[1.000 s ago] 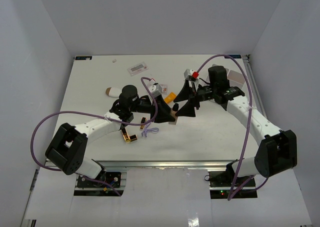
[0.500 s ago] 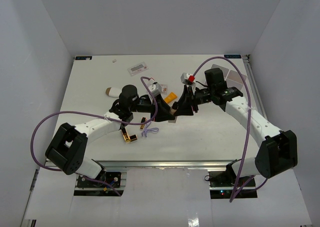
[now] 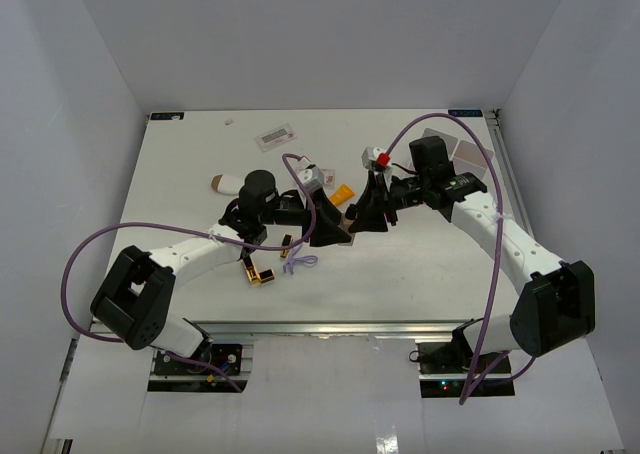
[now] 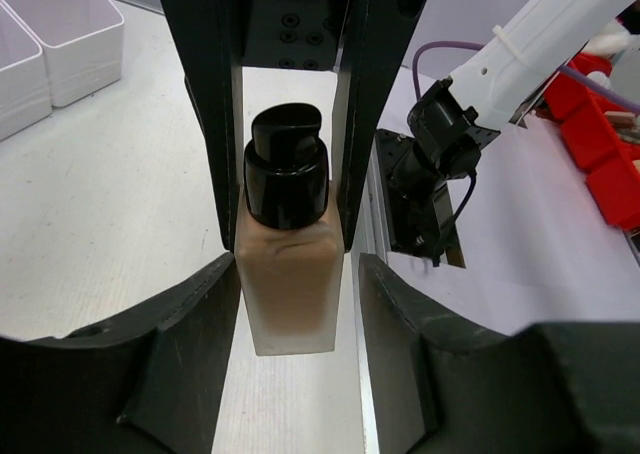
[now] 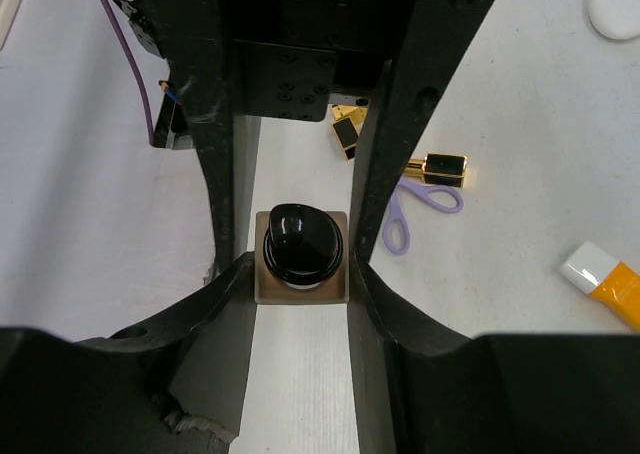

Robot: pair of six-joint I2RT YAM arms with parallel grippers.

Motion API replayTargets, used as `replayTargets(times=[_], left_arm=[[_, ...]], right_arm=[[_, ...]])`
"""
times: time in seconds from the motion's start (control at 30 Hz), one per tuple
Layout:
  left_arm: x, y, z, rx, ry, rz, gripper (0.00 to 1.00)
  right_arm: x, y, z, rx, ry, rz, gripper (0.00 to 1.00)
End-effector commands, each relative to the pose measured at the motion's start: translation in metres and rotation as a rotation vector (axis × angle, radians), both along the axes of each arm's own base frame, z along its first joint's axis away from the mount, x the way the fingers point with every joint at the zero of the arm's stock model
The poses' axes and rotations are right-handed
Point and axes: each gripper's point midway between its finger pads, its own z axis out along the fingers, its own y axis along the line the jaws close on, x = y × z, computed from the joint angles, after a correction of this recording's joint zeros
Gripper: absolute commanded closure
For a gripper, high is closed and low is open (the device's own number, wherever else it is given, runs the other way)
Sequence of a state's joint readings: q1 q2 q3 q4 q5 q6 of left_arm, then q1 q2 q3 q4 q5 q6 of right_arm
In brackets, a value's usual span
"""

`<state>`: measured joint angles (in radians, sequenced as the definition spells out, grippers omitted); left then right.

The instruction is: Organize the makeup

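The tan foundation bottle [image 4: 290,284] with its black pump cap hangs above the table between both grippers. My right gripper [image 5: 300,269] is shut on the bottle [image 5: 300,244], its fingers pressed against both sides. My left gripper [image 4: 297,274] is open around the bottle's lower body, with a gap showing on one side. From above, the left gripper [image 3: 330,224] and right gripper [image 3: 368,212] meet nose to nose at mid-table over the bottle [image 3: 344,236]. Gold-and-black lipstick tubes [image 5: 445,166] [image 3: 258,272] lie on the table. An orange tube with a white cap [image 5: 605,274] [image 3: 340,192] lies behind the grippers.
White tray compartments [image 4: 60,34] stand at the back right [image 3: 462,149]. Small purple scissors [image 5: 410,209] lie beside the lipsticks. A flat packet [image 3: 275,133] lies near the back edge. A tan-and-white item [image 3: 222,184] sits at the left.
My right gripper has moved in and closed on the foundation bottle. My left gripper, which had been holding the bottle, has let its jaws out a little.
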<state>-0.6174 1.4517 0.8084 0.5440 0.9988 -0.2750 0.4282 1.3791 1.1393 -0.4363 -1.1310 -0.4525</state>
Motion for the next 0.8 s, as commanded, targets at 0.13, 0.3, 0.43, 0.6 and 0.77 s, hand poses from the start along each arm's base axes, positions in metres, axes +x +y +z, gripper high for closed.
replayTargets(times=[0.13,0.3,0.43,0.6,0.77], left_arm=[[0.0,0.001,0.012,-0.005,-0.049,0.017,0.2],[0.005,0.003,0.014,0.011,-0.073,0.052,0.18],[0.022,0.008,0.019,0.036,-0.109,0.171,0.17],[0.047,0.021,0.021,0.083,-0.136,0.351,0.09],[0.055,0.028,0.025,0.101,-0.153,0.415,0.07]], right_arm=[[0.007,-0.002,0.028,0.033,-0.139,-0.008,0.92],[0.027,-0.015,0.032,0.018,-0.159,-0.083,0.92],[0.058,-0.036,0.037,-0.007,-0.187,-0.194,0.92],[0.137,-0.083,0.037,-0.164,-0.299,-0.5,0.92],[0.213,-0.138,0.04,-0.271,-0.402,-0.786,0.92]])
